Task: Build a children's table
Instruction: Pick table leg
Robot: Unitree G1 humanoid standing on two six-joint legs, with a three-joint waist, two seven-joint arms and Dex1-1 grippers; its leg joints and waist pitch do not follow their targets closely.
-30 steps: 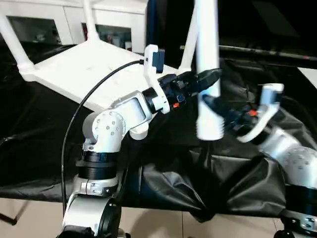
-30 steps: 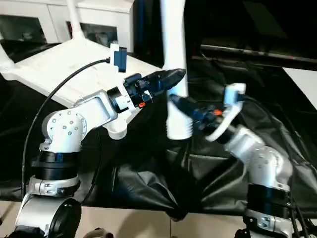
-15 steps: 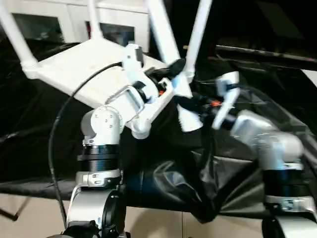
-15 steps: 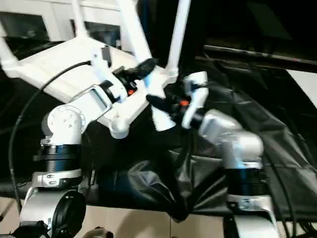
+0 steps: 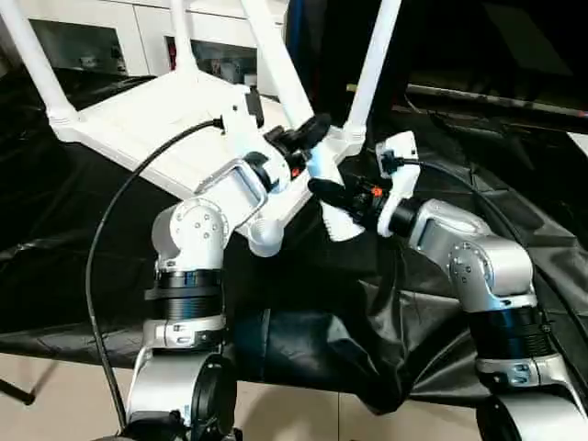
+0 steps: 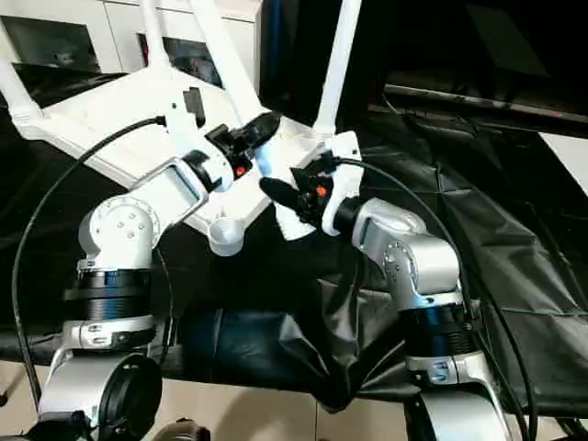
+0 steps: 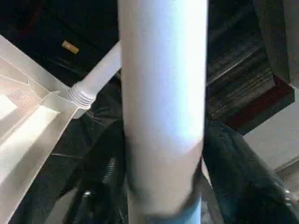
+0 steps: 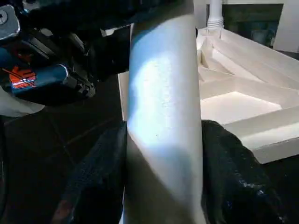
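We've got the loose leg (image 5: 292, 87) clamped in both, right gripper (image 5: 333, 195) low near its threaded end, left gripper (image 5: 308, 138) just above, axis tilted up-left, empty corner socket (image 5: 265, 241) lying just left of that end.

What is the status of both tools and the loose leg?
Right tool clamped on loose fourth leg. Left tool around same leg higher up, grip unclear. Inverted tabletop on black-covered table, three legs fitted, near corner socket empty. Nothing in the way.
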